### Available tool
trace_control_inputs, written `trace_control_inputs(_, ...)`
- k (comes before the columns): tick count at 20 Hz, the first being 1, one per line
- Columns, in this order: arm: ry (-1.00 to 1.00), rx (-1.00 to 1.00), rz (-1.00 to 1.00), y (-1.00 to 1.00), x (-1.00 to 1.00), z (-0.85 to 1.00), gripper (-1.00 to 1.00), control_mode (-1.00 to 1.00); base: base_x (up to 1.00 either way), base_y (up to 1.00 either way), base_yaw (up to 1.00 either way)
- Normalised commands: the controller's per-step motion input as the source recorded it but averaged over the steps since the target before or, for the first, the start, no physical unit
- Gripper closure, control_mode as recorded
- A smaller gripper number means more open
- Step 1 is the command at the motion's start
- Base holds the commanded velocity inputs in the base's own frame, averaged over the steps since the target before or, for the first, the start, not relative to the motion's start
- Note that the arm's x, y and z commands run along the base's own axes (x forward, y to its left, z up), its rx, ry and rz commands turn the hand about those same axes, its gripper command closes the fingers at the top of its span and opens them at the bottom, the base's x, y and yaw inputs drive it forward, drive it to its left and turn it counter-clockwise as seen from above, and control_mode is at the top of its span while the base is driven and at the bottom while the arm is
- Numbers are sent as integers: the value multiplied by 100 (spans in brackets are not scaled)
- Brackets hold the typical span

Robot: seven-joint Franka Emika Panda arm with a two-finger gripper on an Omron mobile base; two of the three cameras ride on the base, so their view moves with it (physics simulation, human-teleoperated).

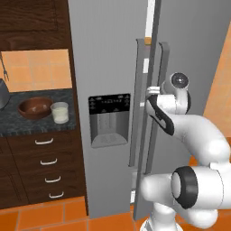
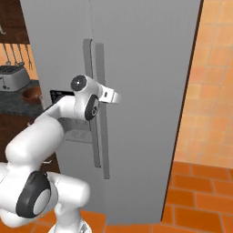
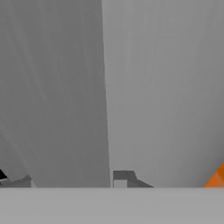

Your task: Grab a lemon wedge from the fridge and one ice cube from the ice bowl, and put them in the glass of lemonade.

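I am facing the fridge (image 1: 113, 54), a tall slab of smooth matte grey with long straight vertical handles (image 2: 103, 136) and a black dispenser panel (image 1: 109, 104). My white arm is bending at the elbow and reaching level toward the right door's handle, wrist pressed close; my fingers (image 2: 116, 97) are sitting at that handle, though I cannot tell whether they are gripping it. On the dark speckled desk (image 1: 27, 126) to the left, the glossy reddish-brown ice bowl (image 1: 35, 108) is standing just beside the glass of lemonade (image 1: 59, 112), full of pale liquid.
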Motion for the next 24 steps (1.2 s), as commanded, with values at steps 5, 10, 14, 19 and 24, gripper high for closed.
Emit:
trace_control_inputs(5,0,4,-12,-100,-74,19,100,-100,0,0,0)
trace_control_inputs(10,0,7,-10,-100,-82,22,100,-100,0,0,0)
trace_control_inputs(14,2,9,-6,-100,-84,23,100,-100,0,0,0)
trace_control_inputs(19,0,9,-10,-100,-76,4,-100,-100,0,0,0)
trace_control_inputs(24,0,1,-10,-44,-67,42,-100,-100,0,0,0)
